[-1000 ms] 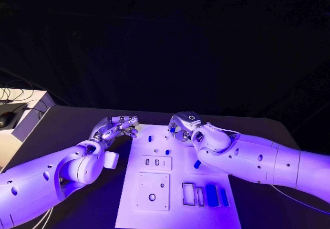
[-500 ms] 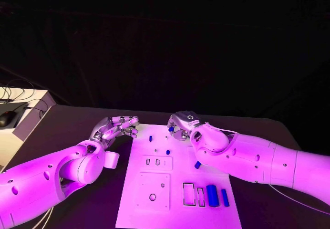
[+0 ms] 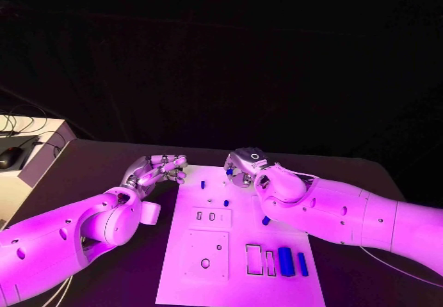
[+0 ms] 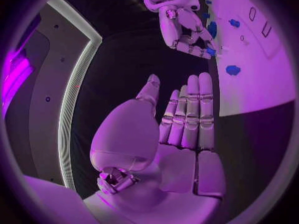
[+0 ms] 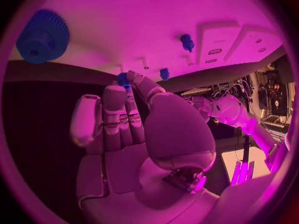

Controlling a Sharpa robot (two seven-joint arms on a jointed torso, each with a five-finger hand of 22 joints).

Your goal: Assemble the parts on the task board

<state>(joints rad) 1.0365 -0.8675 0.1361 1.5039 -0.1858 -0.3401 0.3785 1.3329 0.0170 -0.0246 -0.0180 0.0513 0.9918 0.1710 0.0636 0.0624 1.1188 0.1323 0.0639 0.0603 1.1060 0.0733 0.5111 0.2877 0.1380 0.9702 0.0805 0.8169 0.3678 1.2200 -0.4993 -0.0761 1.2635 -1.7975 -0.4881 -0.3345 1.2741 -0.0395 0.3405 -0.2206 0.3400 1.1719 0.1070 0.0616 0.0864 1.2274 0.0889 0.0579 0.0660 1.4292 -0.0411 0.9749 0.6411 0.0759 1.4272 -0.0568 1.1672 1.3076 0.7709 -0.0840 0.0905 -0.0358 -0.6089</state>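
1. Almost nothing has moved since the earlier frames: both hands stay at the far end of the task board (image 3: 242,281), and the whole picture has shifted only a little.
2. The left hand (image 3: 159,171) is at the upper left corner of the board in the head view. In the left wrist view its fingers (image 4: 190,114) lie straight and side by side, the thumb a little apart, and they hold nothing.
3. The right hand (image 3: 242,167) is over the far edge of the board, upper middle of the head view. In the right wrist view a small blue part (image 5: 123,79) sits at its fingertips, pinched between the thumb and a finger as far as I can see; the left wrist view shows the same blue piece at the tips of this hand.
4. On the board a short blue peg (image 3: 202,185) stands near the left hand and another peg (image 3: 226,203) near the middle.
5. Two long blue parts (image 3: 285,261) lie side by side in the lower right of the board, beside two rectangular slots (image 3: 253,257).
6. A blue gear (image 5: 42,36) lies on the board, upper left of the right wrist view.
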